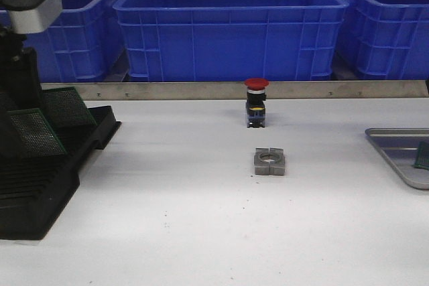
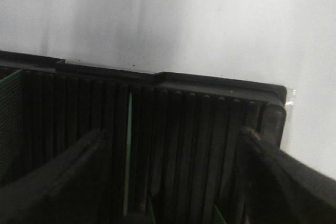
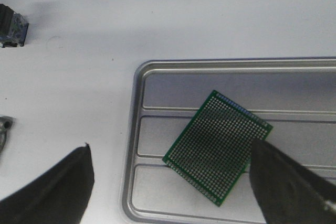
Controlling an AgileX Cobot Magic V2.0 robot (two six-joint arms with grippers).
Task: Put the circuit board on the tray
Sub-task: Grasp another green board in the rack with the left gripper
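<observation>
The grey metal tray [image 1: 395,149] lies at the table's right edge. A green perforated circuit board [image 3: 218,145] lies flat on its ridged floor; a corner of it shows in the front view [image 1: 422,155]. My right gripper [image 3: 170,148] is open above the tray's [image 3: 131,129] near-left part, holding nothing. My left gripper [image 2: 172,134] is open low over the black slotted rack [image 2: 210,85]. A green board [image 2: 127,156] stands on edge in a slot between the fingers, untouched. More boards [image 1: 64,108] lean in the rack [image 1: 40,199] at the left.
A red-capped push button [image 1: 256,102] and a grey metal block with a hole [image 1: 269,161] sit mid-table. Large blue crates [image 1: 231,28] stand behind a metal strip along the table's back edge.
</observation>
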